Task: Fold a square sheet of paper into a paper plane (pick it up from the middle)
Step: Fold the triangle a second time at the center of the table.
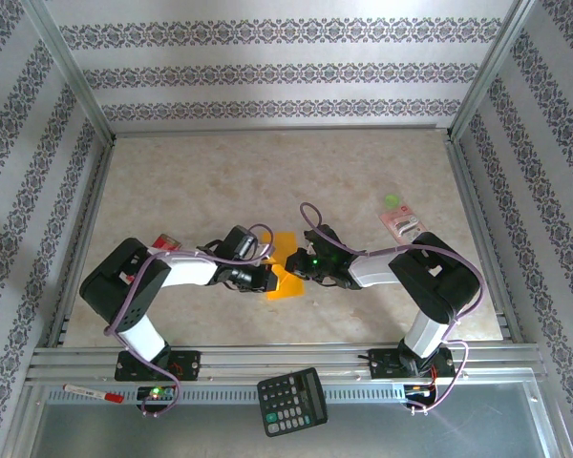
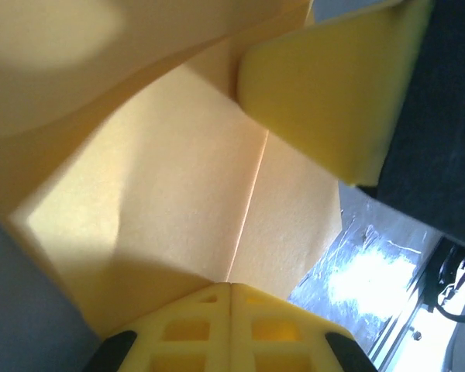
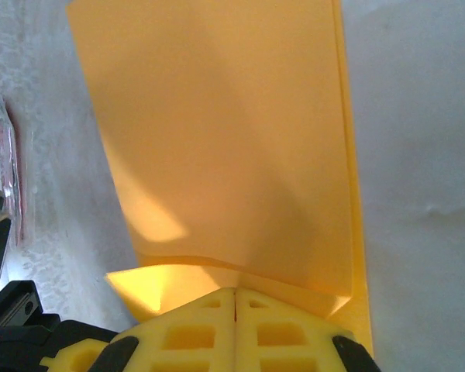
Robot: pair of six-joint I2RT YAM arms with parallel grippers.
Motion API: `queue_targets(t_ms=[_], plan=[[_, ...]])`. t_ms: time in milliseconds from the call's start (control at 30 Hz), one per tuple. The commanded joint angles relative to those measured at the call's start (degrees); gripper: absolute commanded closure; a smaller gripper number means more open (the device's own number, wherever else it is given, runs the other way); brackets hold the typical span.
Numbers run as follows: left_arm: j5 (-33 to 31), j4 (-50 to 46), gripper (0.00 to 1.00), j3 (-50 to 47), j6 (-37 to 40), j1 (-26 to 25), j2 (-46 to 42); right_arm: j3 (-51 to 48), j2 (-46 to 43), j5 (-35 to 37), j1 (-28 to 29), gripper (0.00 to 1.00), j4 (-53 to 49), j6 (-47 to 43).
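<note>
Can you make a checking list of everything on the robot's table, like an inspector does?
Surface: marbled beige table, no spills seen.
Job's things: orange paper, creased, held between the two arms.
Clutter: pink packet and small green thing at right; black calculator and red-and-white pen at the front edge.
Grippers: left gripper and right gripper both shut on the orange paper.
Cables: purple cables loop over each arm.
Surroundings: patterned walls, metal frame.
</note>
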Motion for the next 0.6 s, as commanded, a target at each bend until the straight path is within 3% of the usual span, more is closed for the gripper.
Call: queue_targets(t_ms=[0,300,567], plan=[[-1.48,-8.47,1.0,-4.01,2.44,0.33,-0.46,-1.54,1.67,2.81,-0.53,1.0,-6.32,-0.44],[-0.15,-9.51,1.0,-6.77,1.24,0.37,-7.6,-0.68,2.72,1.69,-1.05,1.0,-7.08,-1.74],[-1.13,-4.58,0.97,-5.33,-4.41,0.33,-12.57,0.61,2.49,0.32,-1.12,1.0,-7.39,-3.16]])
